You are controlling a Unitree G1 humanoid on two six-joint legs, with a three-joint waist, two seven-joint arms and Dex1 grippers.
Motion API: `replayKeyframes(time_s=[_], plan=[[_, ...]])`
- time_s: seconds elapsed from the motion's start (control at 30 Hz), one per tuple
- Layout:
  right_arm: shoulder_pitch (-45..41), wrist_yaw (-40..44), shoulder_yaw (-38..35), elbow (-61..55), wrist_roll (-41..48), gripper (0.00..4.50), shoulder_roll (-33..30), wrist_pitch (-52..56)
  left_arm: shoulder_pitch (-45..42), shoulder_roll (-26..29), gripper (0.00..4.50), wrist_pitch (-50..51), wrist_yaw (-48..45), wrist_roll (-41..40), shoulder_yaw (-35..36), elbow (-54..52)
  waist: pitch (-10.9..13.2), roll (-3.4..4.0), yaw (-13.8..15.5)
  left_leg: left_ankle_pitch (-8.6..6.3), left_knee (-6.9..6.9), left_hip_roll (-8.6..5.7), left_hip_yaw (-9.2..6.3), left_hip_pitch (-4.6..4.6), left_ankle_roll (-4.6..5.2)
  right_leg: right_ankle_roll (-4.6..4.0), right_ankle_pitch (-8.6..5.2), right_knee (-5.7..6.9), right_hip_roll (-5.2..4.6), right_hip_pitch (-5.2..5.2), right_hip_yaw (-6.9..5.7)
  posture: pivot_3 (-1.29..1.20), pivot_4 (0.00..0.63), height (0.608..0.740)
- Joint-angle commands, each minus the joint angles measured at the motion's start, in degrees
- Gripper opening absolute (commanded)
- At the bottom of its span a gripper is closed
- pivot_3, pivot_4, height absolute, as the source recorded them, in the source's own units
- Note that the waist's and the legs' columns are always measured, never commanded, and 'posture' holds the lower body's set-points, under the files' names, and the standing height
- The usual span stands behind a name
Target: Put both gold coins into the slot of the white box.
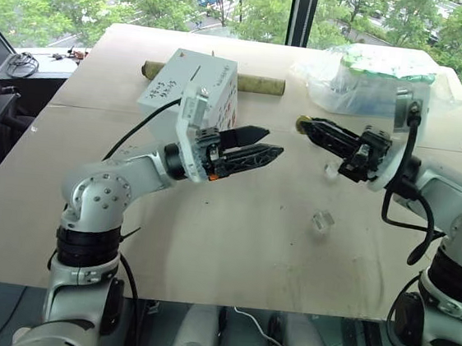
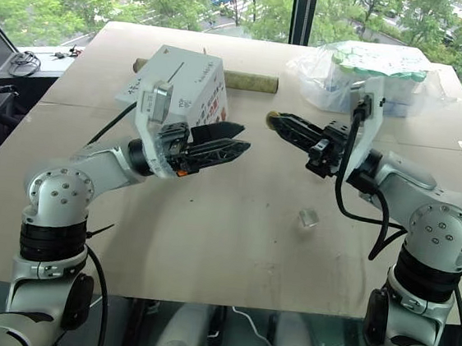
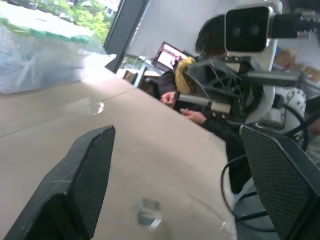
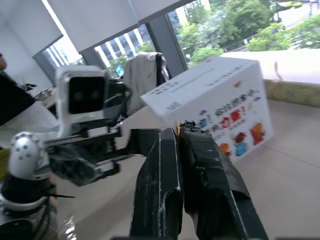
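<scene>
The right gripper (image 1: 305,125) is pressed together on one coin (image 1: 301,122), a thin, stiff, slick disc that looks easy to lose, so the hold belongs on its flat faces with the edge left proud for the slot (in the right wrist view only a gold sliver peeks out at the tips). The left gripper (image 1: 263,146) hangs spread and empty at about 8 o'clock from that coin, with the box (image 1: 192,86) just behind it. I count one coin, one box, two clear holders (image 1: 322,221) on the table (image 1: 240,240) and one bag (image 1: 373,79) at the far edge.
</scene>
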Motion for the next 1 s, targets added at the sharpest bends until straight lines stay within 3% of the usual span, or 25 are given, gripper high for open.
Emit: replayKeyframes(time_s=[0.03,0.37,0.4,0.6,1.0], plan=[[-1.61,-3.35,0.86,-3.16,6.35,0.0,-0.5,-0.69,-2.29,-0.4,2.89,1.61,-0.62,-4.54,0.6,-0.01,0.0,0.0,-0.01,0.01,0.0,0.0,0.0,0.0,-0.01,0.0,0.0,0.0,0.02,0.0,-0.01,0.0,0.15,0.74],[-0.37,-6.29,4.12,-4.29,12.44,0.0,-3.91,-4.45,-5.14,-0.23,2.89,5.14,-0.28,-12.36,1.63,2.83,0.0,0.0,-0.06,0.01,0.0,0.01,0.0,0.0,-0.01,0.0,0.0,-0.01,0.1,0.0,0.0,0.0,0.15,0.74],[-0.23,-6.3,4.26,-4.33,12.9,0.0,-4.21,-4.93,-5.15,0.04,2.29,5.43,-0.53,-12.87,1.61,2.86,0.0,0.0,-0.06,0.01,0.0,0.01,0.0,0.0,-0.01,0.0,0.0,-0.01,0.09,-0.01,0.01,0.0,0.15,0.74],[0.25,-6.63,5.07,-4.01,16.61,0.0,-5.71,-7.39,-4.92,0.95,0.06,6.09,-0.85,-15.5,1.63,2.63,0.0,0.0,-0.04,0.02,0.0,0.02,0.0,-0.01,-0.03,0.0,0.0,-0.02,0.1,-0.01,0.0,0.0,0.15,0.74],[2.08,-8.5,6.65,-2.62,29.16,0.0,-10.51,-11.23,-4.64,2.25,0.06,7.1,0.14,-21.35,2.24,2.51,0.0,0.0,-0.04,0.02,0.0,0.02,-0.01,0.0,-0.02,0.0,0.0,-0.05,0.08,0.02,0.0,0.0,0.15,0.74]])
